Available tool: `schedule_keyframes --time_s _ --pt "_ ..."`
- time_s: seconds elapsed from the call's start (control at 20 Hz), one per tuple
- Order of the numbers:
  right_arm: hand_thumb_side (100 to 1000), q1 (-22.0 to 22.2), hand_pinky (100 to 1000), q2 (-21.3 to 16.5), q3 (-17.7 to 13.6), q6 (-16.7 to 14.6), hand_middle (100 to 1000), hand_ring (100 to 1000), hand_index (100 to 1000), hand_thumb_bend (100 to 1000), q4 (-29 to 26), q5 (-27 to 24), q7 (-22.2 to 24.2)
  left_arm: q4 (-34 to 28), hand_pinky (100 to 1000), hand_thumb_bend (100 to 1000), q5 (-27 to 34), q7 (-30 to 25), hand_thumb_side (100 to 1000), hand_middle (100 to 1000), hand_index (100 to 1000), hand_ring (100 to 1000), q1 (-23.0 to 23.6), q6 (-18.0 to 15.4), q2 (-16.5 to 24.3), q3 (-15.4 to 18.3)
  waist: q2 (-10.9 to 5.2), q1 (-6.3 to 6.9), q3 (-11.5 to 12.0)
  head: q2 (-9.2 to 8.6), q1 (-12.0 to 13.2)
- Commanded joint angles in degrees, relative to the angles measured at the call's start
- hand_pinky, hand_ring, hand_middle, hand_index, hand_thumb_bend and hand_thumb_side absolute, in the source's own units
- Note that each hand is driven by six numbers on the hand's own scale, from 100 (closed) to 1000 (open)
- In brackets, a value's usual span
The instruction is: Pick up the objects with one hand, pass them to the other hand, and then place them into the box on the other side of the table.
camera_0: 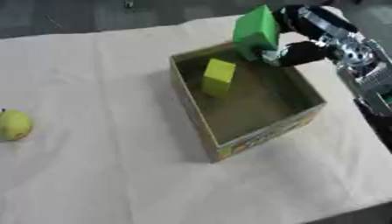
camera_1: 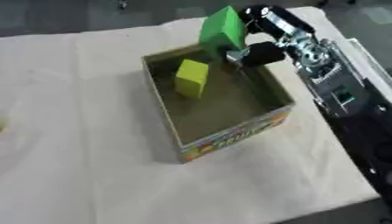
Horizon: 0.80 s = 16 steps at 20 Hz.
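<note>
Placing step in hand. Right hand (camera_0: 295, 41) over far rim of cardboard box (camera_0: 201, 118), fingers curled round green block (camera_0: 257, 28), block tilted, lifted clear above box's far corner, not yet inside. Arm in from upper right, black with silver joints.

Inside box: yellow-green block (camera_0: 218, 76), standing upright near far left wall, touching floor of box. Rest of box floor bare brown.

On table (camera_0: 107, 175), covered pale cloth: round yellow-green fruit (camera_0: 14, 125) at far left edge, well apart from box, untouched; by the look of it, next item for pickup on that side. Left hand not seen in either view.

Next move, as judged: lower green block past rim beside yellow-green block, then uncurl fingers. Care needed to keep wrist off far wall of box and avoid knocking over upright block.

Writing: colourful printed strip along near outer face of box, orange, yellow, blue patches; lettering present but not readable. No brand made out on arm.
</note>
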Motion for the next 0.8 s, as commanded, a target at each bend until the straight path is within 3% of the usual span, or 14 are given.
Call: schedule_keyframes --time_s 0.05,0.45,0.8 --pt "197 0.07 885 -2.79 -0.97 -0.65 627 705 595 173 -0.04 -0.17 0.67 -1.07 871 529 0.46 1.16 809 685 823 732 -0.16 0.07 1.92 1.58 -1.00 -0.39 0.01 0.11 -0.61" --pt "201 1.96 879 -4.30 -0.42 -2.55 633 715 602 186 -0.52 1.56 2.85 -1.16 875 528 0.57 2.53 808 685 823 732 0.38 0.22 1.88 2.68 -0.90 -0.46 0.02 0.20 -2.42" --pt "203 2.12 869 -5.30 0.61 -4.59 641 707 618 250 -1.43 6.11 4.08 -1.16 879 521 0.60 3.21 811 686 823 733 0.70 0.35 1.91 3.28 -0.85 -0.38 0.03 0.29 -2.39"
